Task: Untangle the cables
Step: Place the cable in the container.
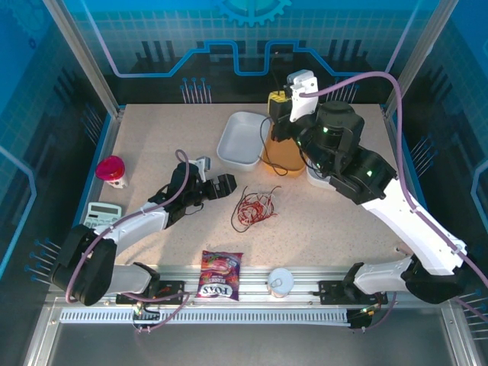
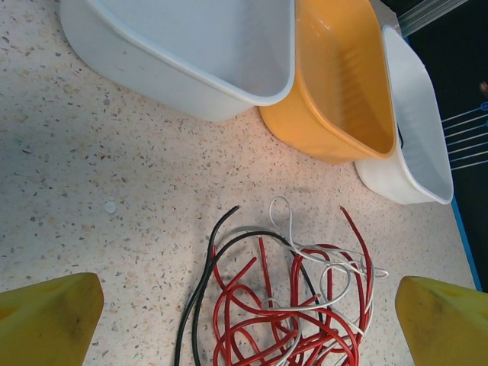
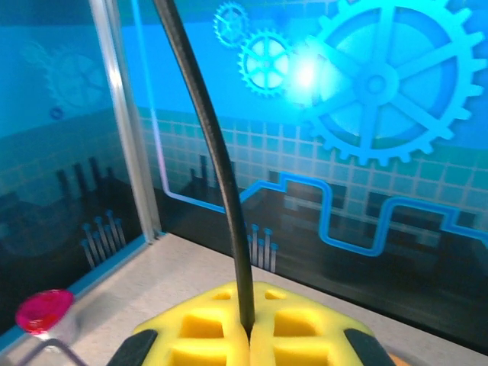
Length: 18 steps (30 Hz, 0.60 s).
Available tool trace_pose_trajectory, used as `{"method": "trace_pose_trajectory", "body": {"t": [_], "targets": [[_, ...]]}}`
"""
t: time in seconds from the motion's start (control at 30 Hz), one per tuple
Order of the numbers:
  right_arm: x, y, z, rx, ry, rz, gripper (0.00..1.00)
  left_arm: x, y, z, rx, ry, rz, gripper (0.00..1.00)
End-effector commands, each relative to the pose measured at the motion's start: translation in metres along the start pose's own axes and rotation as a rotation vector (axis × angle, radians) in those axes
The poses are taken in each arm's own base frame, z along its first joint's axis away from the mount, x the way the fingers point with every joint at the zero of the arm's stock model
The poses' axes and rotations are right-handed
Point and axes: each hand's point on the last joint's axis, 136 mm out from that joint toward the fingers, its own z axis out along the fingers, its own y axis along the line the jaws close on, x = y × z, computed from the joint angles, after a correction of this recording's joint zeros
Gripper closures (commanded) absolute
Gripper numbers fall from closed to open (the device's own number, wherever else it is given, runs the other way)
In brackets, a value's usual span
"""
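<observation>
- Yellow-padded right gripper [image 3: 248, 335] is clamped on a single black cable [image 3: 210, 137], held high above the orange bin [image 1: 284, 156] at the back of the table [image 1: 152, 137].
- Left gripper [image 1: 223, 185], jaws wide apart and holding nothing, hangs low just beside the cables [image 2: 282, 305], a heap of red, black and whitish strands lying mid-table.
- Step in hand, by the look of it: one black strand is being lifted away for a bin, and the heap is not yet sorted.
- Next move likely calls for a release over a bin, then the left jaws closing on one loose end.
- Around: a white bin [image 2: 152, 76] and a second white bin [image 2: 419, 145] flank the orange one. A pink-lidded cup [image 1: 112, 169], calculator [image 1: 101, 216], snack packet [image 1: 219, 274] and white cup [image 1: 280, 282] sit well apart.
- Obstacle: red loops cross one another, so a pull may drag the whole heap.
</observation>
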Motion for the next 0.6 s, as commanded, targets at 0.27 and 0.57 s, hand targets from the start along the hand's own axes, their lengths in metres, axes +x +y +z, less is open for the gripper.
{"method": "trace_pose_trajectory", "body": {"t": [0.27,0.57], "targets": [[-0.009,-0.097,-0.002,0.348,0.003,-0.078,1.0,-0.001,0.003,-0.006,-0.023,-0.017,0.024,0.01],[0.038,-0.178,0.002,0.57,0.131,-0.086,1.0,-0.002,0.001,-0.008,-0.019,-0.018,0.028,0.01]]}}
